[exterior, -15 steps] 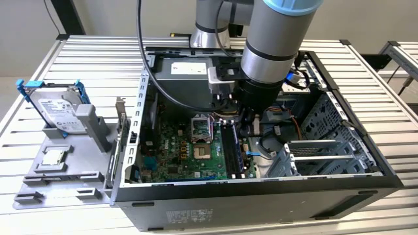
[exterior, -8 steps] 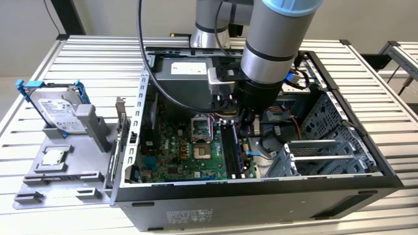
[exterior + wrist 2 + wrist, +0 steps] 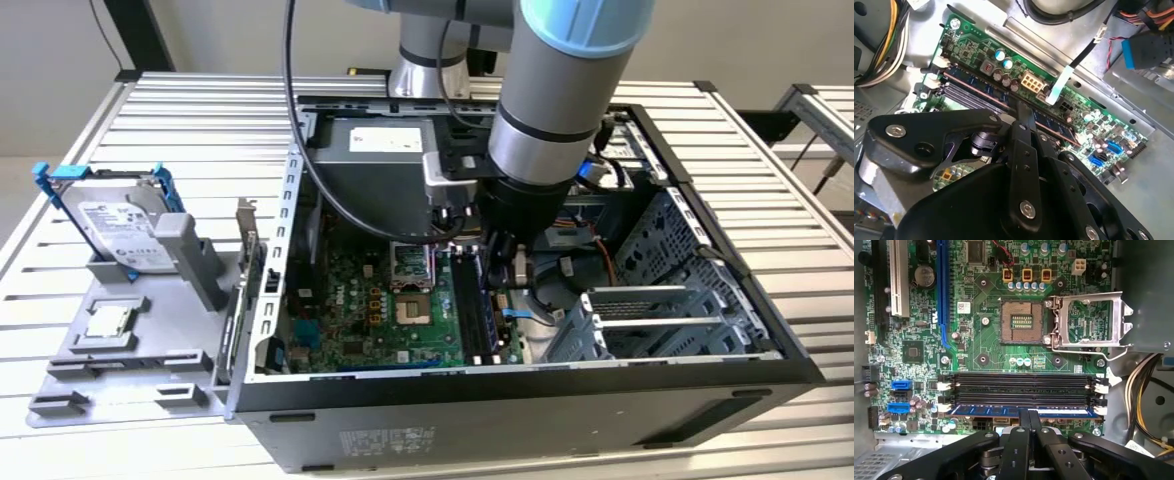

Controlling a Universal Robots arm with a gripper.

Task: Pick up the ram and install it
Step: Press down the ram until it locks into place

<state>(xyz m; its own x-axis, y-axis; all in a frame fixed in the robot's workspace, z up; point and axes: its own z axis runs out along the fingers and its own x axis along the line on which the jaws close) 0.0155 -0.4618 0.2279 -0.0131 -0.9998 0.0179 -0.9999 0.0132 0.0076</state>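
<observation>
PC case (image 3: 534,400) lies open on a slatted metal table (image 3: 200,100), arm reaching down into it in the exterior view. Green motherboard (image 3: 979,340) fills the floor of the case; open CPU socket (image 3: 1021,321) w/ its metal retention frame (image 3: 1089,320) swung up beside it. Grey parts tray (image 3: 127,350) sits just beside the case on the exterior view's left, carrying a silver hard drive (image 3: 120,235) in a blue bracket and a square processor chip (image 3: 107,322). White labels on the drive and on the power supply (image 3: 387,140) carry print, too small to make out.

Four memory slots (image 3: 1021,385) w/ white end clips run parallel below the socket. The ram (image 3: 989,411), blue-edged stick, sits in the slot nearest the gripper (image 3: 1029,415). Fingers (image 3: 1023,427) are pressed together, tips right on the ram's top edge at mid-length; nothing is gripped between them.
</observation>
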